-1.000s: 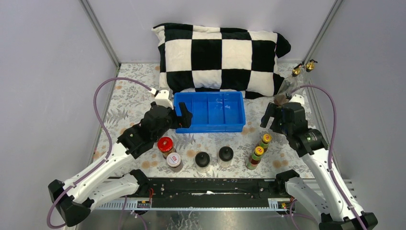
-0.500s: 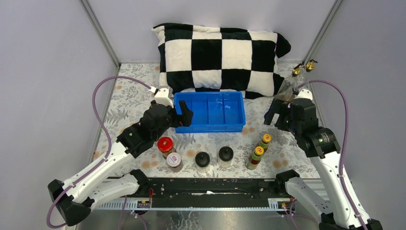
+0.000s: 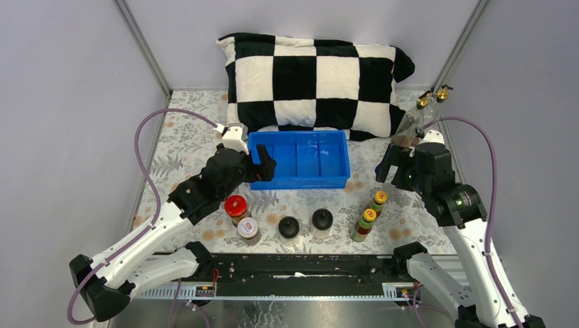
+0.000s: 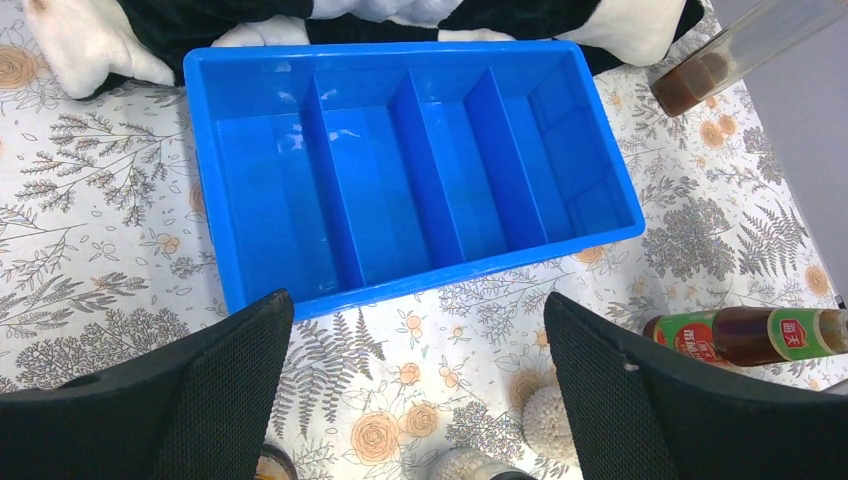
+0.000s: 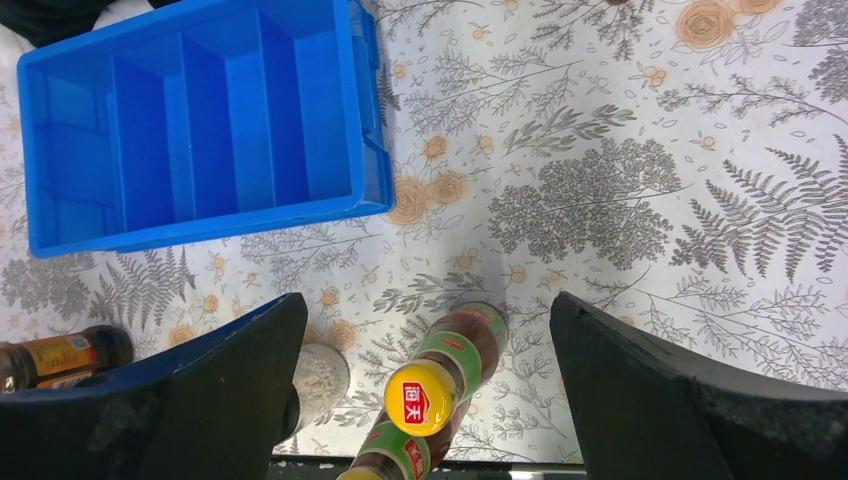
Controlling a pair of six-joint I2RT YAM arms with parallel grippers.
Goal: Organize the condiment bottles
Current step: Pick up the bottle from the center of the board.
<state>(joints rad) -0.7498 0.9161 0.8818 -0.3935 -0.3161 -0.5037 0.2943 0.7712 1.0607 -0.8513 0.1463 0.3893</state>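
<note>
Along the near edge of the surface, upright in a loose row from left to right: red-lidded jar [image 3: 235, 205], white-lidded jar [image 3: 248, 229] just in front of it, left black-capped jar [image 3: 289, 227], right black-capped jar [image 3: 321, 220]. Further toward the right edge, close together and also upright: nearer yellow-capped sauce bottle [image 3: 366, 220] and farther yellow-capped sauce bottle [image 3: 378, 199]. In the far right corner, upright, well apart from the rest: two gold-spouted glass bottles [image 3: 423, 102]. All eight outside the blue tray [image 3: 300, 183]. In the middle of the surface, that tray, split by dividers into long compartments, just in front of the checked pillow [image 3: 314, 75] at the far edge. At the tray's left end, raised above the surface: left pincer [image 3: 263, 164], spread wide, nothing between its fingers. Between the tray's right end and the right edge, above the yellow-capped pair: right pincer [image 3: 390, 172], likewise spread wide and touching no bottle, one yellow cap in the gap between its fingers in the right wrist view.
</note>
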